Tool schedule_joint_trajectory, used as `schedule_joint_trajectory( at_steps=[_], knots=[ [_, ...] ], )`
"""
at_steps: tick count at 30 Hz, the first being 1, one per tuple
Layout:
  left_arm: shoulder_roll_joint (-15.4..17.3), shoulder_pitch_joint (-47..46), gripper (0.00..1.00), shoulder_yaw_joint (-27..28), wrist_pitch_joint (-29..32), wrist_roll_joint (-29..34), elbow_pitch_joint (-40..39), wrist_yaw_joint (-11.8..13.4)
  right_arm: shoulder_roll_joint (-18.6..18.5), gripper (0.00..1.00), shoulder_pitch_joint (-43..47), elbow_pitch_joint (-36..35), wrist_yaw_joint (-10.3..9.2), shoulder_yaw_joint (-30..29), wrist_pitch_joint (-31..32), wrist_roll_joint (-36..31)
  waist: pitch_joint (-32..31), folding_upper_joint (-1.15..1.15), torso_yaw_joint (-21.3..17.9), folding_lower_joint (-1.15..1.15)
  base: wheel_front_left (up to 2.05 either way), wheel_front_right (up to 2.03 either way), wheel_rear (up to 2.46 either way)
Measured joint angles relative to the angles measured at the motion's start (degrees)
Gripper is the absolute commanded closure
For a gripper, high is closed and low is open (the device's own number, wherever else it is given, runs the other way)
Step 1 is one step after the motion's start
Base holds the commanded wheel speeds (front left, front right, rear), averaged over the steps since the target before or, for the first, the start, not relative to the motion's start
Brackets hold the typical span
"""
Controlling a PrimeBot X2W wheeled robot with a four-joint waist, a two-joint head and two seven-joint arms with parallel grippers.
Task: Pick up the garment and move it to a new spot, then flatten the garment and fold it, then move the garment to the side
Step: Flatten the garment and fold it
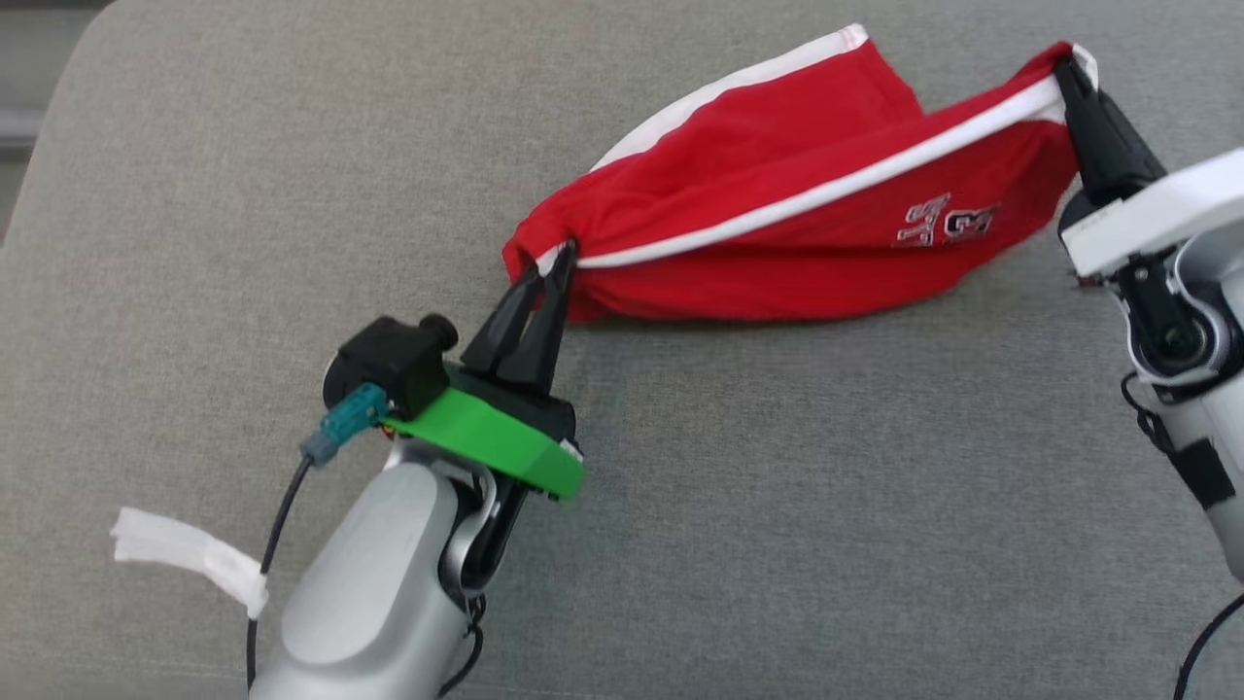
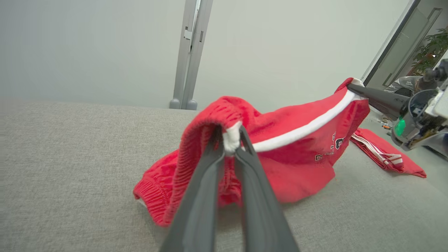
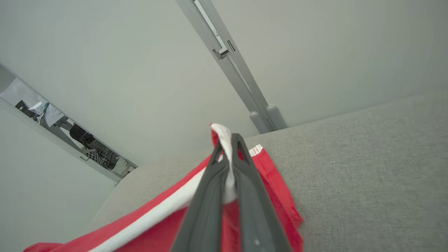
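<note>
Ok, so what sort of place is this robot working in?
Probably an indoor office or lab: a grey fabric-covered work surface, a pale wall with a metal post, and a potted plant beyond a glazed panel.

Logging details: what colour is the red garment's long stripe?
The stripe on the garment is white; head view shows it best.

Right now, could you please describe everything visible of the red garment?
The red garment looks knit, with a white side stripe, printed lettering and a ribbed elastic waistband. It hangs stretched between the left gripper and the right gripper, each shut on the white stripe, its lower fold resting on the grey cushion.
</note>
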Motion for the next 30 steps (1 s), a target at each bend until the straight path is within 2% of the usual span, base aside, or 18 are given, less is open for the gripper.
schedule_joint_trajectory(
  at_steps=[7,15,16,17,18,21,25,30],
  knots=[
    [-1.12,-11.24,1.0,-0.73,-0.01,-4.98,8.0,0.0,2.59,1.0,-15.07,14.9,0.0,2.31,3.25,-5.06,5.09,0.0,3.06,0.0,0.0,0.0,0.0],
    [-1.26,-17.27,1.0,-4.77,-0.01,-9.21,11.95,-0.01,5.22,1.0,-25.42,28.49,0.0,4.94,1.26,-8.72,10.03,0.0,6.09,0.0,0.0,0.0,0.0],
    [-1.33,-17.57,0.65,-5.13,-0.01,-9.5,12.04,0.02,5.33,0.82,-25.98,29.64,0.0,5.38,0.78,-8.96,10.43,0.0,6.52,0.0,0.0,0.0,0.0],
    [-1.32,-17.87,0.29,-5.45,-0.01,-9.59,12.15,0.31,5.58,0.12,-26.54,30.45,0.0,5.97,0.04,-9.18,10.77,0.0,6.9,0.0,0.0,0.0,0.0],
    [-1.33,-18.07,0.0,-5.66,-0.01,-9.53,12.24,0.56,5.92,0.0,-26.97,31.01,0.0,6.23,-0.29,-9.14,11.01,0.0,7.21,0.01,0.0,0.0,0.0],
    [-1.3,-18.29,0.0,-6.13,-0.01,-9.47,12.56,0.93,6.46,0.0,-27.61,32.1,0.0,8.25,-1.1,-8.98,11.47,0.0,7.94,0.01,0.0,0.0,0.0],
    [-1.33,-18.05,0.0,-5.53,-0.01,-7.89,12.01,1.42,5.19,0.0,-27.27,32.39,0.0,11.05,-2.1,-8.59,10.75,0.0,8.02,0.01,0.0,0.0,0.0],
    [-1.36,-13.77,0.0,-0.56,-0.01,-4.15,9.94,2.45,1.88,0.0,-23.9,30.7,0.0,16.66,-2.88,-8.88,8.94,0.0,7.56,0.01,0.0,0.0,0.0]
  ],
)
